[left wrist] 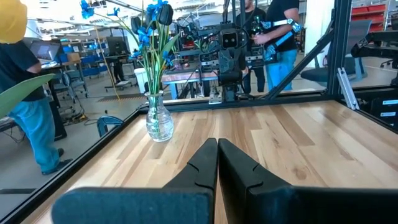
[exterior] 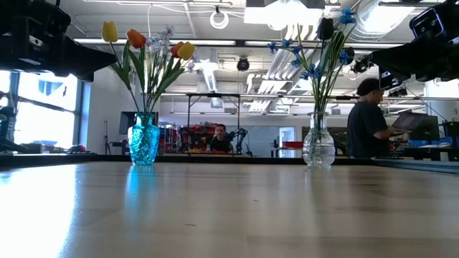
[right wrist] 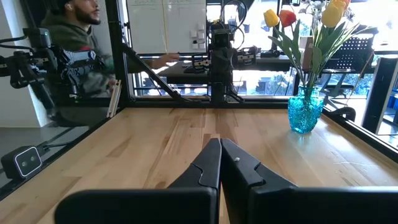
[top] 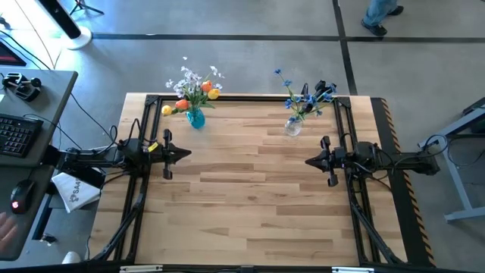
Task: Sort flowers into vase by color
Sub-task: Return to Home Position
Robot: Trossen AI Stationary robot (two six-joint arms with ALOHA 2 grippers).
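Observation:
A blue glass vase stands on its base near the table's far edge, left of centre, and holds yellow, orange and red tulip-like flowers with pale blossom sprays. It also shows in the low view as the blue vase and in the right wrist view as the blue vase. A clear glass vase stands far right and holds blue flowers; the clear vase shows in the left wrist view too. My left gripper is shut at mid-left, above the table. My right gripper is shut at mid-right.
A black frame runs along the table's far edge and sides. Bare wood lies between and in front of the two arms. A desk with keyboard and mouse stands off the left side. People stand in the room beyond.

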